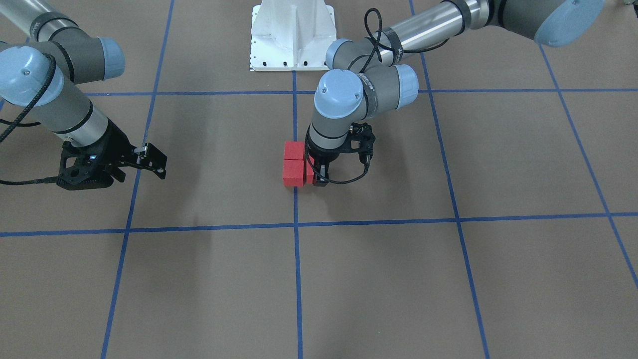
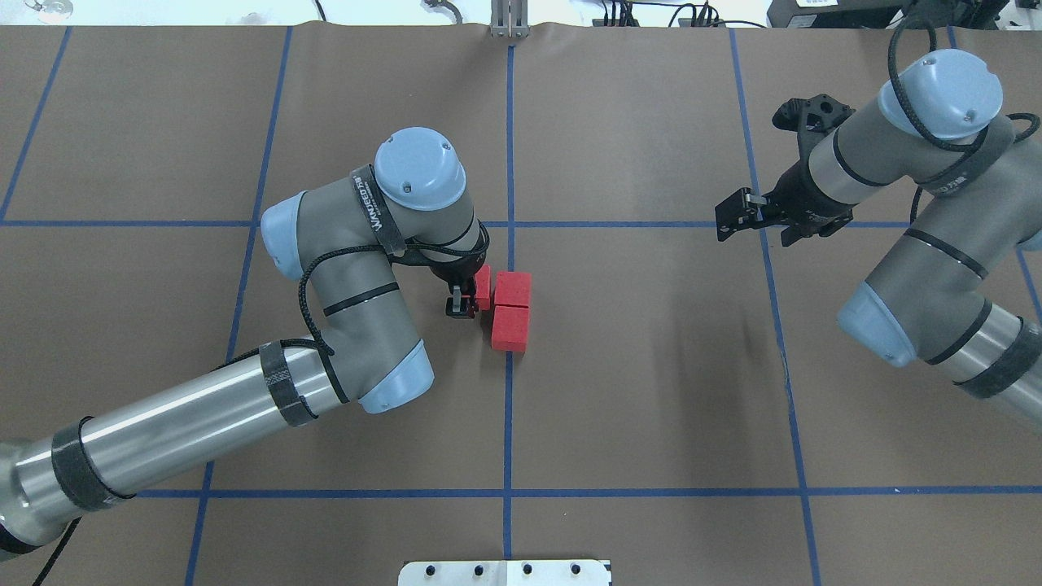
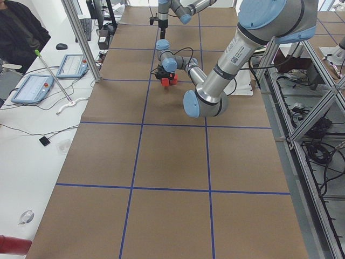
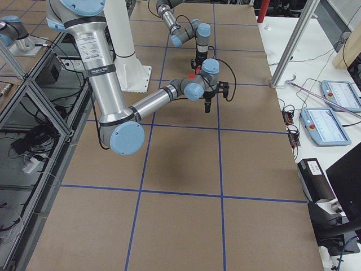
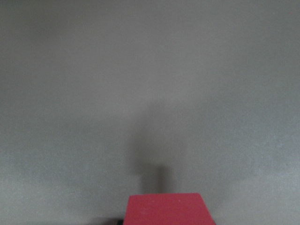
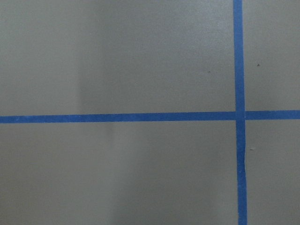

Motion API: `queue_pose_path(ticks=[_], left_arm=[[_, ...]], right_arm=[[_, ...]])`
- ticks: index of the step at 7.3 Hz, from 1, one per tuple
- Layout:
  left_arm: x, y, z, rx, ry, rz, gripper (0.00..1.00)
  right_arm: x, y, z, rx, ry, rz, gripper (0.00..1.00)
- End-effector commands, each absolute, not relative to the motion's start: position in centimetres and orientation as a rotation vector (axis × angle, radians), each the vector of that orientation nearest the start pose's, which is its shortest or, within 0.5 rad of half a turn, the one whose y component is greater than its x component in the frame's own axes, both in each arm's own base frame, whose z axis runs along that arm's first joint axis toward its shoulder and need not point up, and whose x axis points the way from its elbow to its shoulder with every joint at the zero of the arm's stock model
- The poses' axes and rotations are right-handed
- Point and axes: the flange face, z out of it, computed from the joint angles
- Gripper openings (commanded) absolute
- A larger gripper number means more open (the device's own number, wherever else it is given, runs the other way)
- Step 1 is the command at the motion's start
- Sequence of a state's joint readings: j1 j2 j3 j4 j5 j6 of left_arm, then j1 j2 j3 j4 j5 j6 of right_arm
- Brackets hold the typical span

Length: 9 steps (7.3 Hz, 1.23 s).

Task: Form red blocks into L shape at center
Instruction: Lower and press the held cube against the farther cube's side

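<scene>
Three red blocks sit at the middle of the table [image 2: 651, 391], well apart from every edge, on the blue tape line [image 2: 508, 407] that runs away from the robot.

Near block [image 2: 510, 327] and far block [image 2: 513, 289] touch face to face. Their long axis follows the tape line.

Third block [image 2: 483, 286] lies just beside the far block, on the robot's left of it, with only a thin seam showing between them. That makes the short leg, so the L looks formed or nearly so.

Left gripper [image 2: 466, 299] is down at the third block and looks clamped on it. The left wrist view shows a red face low and centred, but no fingers, so this is a judgement. The left arm is by far the nearer.

Right gripper [image 2: 733, 216] hangs well apart over the table's right half and holds nothing. Cannot tell whether its jaws are apart or together.

Likely next: let go and lift straight up. Any sideways drag would slide the third block along the far block's face and spoil the corner.
</scene>
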State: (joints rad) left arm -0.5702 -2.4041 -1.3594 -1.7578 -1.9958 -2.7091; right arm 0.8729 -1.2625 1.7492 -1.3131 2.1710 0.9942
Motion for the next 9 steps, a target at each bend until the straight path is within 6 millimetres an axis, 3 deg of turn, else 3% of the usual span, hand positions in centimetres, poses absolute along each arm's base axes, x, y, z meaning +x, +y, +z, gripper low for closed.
queue_pose_path(ticks=[1,9], left_arm=[[59.8,-49.2,21.2,-0.666,0.711,-1.413,0.0],[60.5,-49.5,22.1,-0.662,0.714,-1.401,0.0]], right_arm=[[-32.9,-51.3,37.6,0.051,-0.918,0.051,0.99],[-32.7,-51.1,37.6,0.053,-0.92,0.055,0.99]])
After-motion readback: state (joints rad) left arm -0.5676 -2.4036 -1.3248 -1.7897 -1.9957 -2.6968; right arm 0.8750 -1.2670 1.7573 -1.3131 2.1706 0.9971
